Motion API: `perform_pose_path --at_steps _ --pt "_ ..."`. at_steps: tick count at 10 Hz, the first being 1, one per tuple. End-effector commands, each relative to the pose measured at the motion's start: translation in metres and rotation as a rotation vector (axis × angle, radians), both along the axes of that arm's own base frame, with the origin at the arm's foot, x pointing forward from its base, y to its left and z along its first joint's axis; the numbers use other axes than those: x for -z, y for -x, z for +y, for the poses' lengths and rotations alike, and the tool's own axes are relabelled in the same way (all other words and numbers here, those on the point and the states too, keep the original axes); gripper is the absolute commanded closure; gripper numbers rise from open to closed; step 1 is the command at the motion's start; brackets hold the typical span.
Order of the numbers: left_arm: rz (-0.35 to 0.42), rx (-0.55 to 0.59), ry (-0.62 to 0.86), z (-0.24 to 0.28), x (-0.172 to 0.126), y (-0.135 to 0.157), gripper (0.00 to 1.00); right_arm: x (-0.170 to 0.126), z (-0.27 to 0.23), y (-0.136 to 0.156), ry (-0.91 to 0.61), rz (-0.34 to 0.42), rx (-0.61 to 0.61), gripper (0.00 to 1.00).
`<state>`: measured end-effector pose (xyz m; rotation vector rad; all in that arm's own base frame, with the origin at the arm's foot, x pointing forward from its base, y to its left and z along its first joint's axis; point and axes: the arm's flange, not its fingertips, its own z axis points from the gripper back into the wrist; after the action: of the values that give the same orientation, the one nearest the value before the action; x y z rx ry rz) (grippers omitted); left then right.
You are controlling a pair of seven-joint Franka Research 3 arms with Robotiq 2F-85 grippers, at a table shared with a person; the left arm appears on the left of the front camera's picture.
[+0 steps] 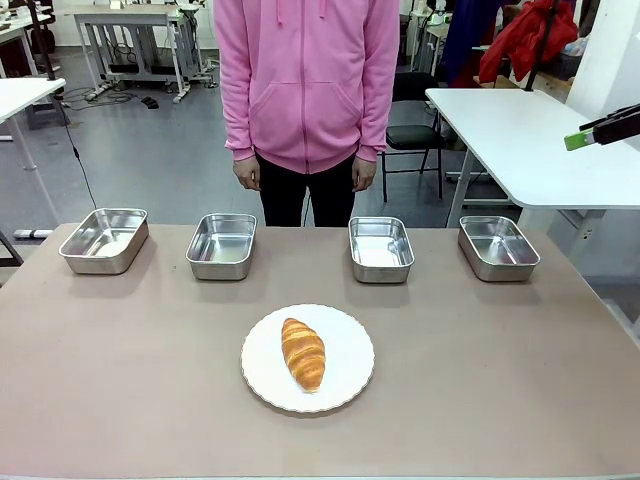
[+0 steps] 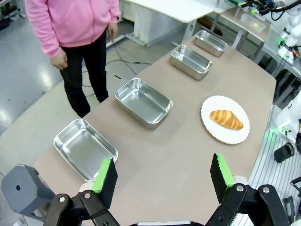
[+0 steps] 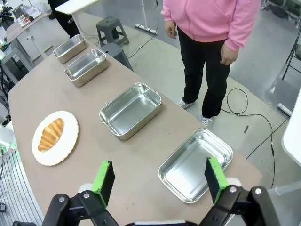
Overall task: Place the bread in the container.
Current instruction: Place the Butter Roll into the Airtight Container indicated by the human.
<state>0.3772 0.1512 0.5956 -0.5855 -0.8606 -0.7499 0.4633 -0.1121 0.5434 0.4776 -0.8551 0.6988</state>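
Observation:
The bread, a golden-brown croissant, lies on a round white plate at the table's near middle. Behind it, several look-alike steel pans stand empty in a row; I cannot tell which is the container. My left gripper hangs open high above the table's left end, near the leftmost pan, with the bread far ahead. Open too, my right gripper is high above the right end near a pan. Its green-padded tip shows at upper right.
A person in a pink hoodie stands at the far edge behind the middle pans, hands down at the sides. The brown tabletop is bare around the plate. A white table stands beyond the right end.

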Motion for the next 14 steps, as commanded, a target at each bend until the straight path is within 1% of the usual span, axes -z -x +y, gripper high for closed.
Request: perform_pose_path --at_steps 1,14 --pt "-0.006 0.001 0.001 -0.0010 -0.0013 0.0000 0.00 0.0001 0.0012 0.0002 -0.001 -0.002 -0.002 0.00" --pt "-0.006 0.001 0.001 -0.0010 -0.0013 0.0000 0.00 0.0001 0.0012 0.0002 -0.001 -0.002 -0.002 0.00"
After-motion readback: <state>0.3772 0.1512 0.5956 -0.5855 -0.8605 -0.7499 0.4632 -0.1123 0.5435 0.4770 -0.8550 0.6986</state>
